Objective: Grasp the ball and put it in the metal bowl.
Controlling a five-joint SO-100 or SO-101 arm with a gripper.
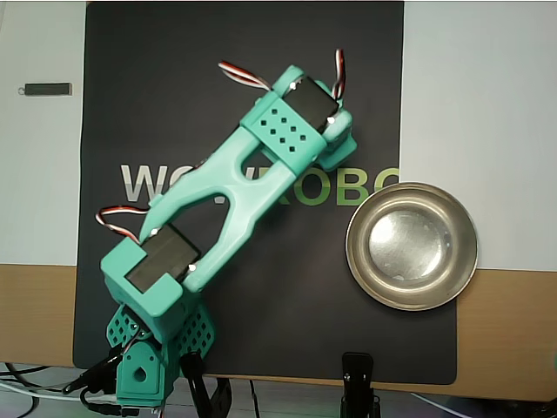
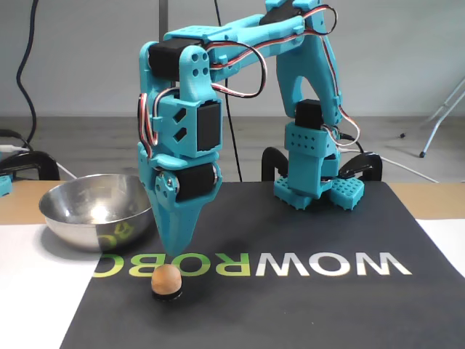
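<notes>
**Ball waits on the mat, gripper poised above**

The ball (image 2: pixel 166 278) sits on a small dark base on the black mat (image 2: pixel 305 305), right of the metal bowl (image 2: pixel 94 211) in the fixed view. The gripper (image 2: pixel 175 251) hangs just above it, fingers pressed together and empty. It should spread them before descending, centred. Overhead, the arm hides the ball; the metal bowl (image 1: pixel 412 246) shows empty.

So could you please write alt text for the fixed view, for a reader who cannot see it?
A turquoise robot arm points its tool straight down just above a small tan ball, which sits on a small dark base on a black mat. A shiny metal bowl, empty, stands at the left of the picture.
</notes>
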